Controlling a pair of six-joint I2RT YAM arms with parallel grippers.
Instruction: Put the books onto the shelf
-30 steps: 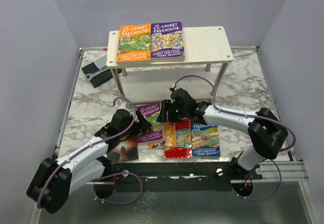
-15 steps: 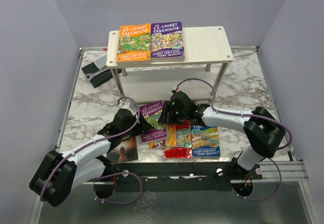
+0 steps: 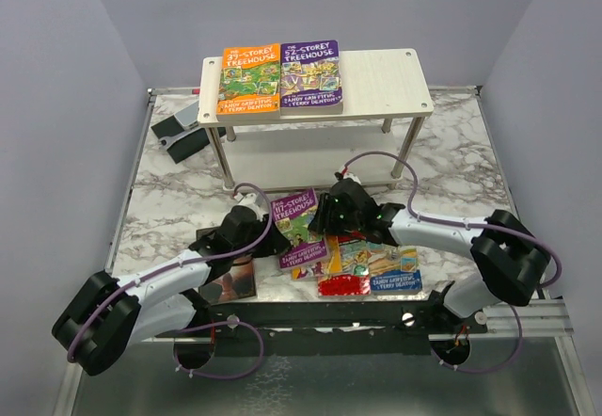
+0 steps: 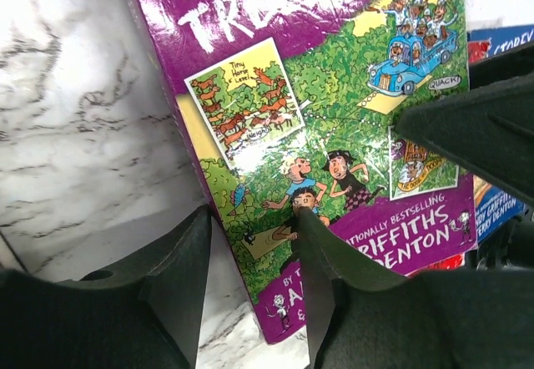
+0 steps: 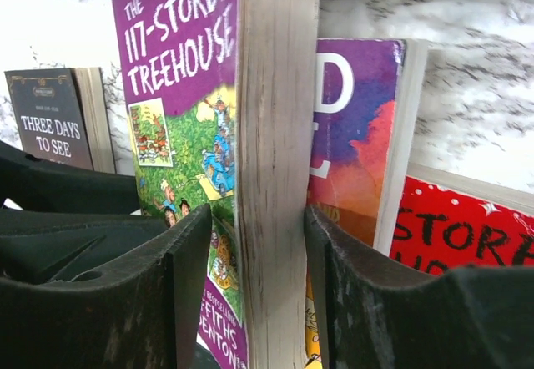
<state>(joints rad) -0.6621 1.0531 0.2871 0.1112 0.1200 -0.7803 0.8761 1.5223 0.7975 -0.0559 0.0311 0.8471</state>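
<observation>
A purple Treehouse book [image 3: 299, 228] is tipped up off the marble between both arms. My left gripper [image 3: 272, 239] has closed on its lower left corner [image 4: 250, 219]: one finger [image 4: 321, 269] lies on the cover and the other sits at the spine edge. My right gripper [image 3: 331, 218] is shut on the same book [image 5: 275, 135] at its page edge, which stands upright between the jaws. On the table lie a red book [image 3: 343, 284], a blue one [image 3: 395, 270] and a dark one [image 3: 230, 282]. The shelf [image 3: 386, 82] carries an orange book [image 3: 249, 80] and a purple book [image 3: 311, 77].
A flat grey-black device [image 3: 179, 134] lies at the back left beside the shelf's leg. A Roald Dahl book [image 5: 359, 144] sits just right of the held book, over the red one. The lower shelf board [image 3: 282, 162] is just beyond the grippers.
The purple book has been tipped up from lying flat and shifted right and nearer. The left jaws closed from wide onto its corner, and the right jaws narrowed a little. Both arms moved nearer.
</observation>
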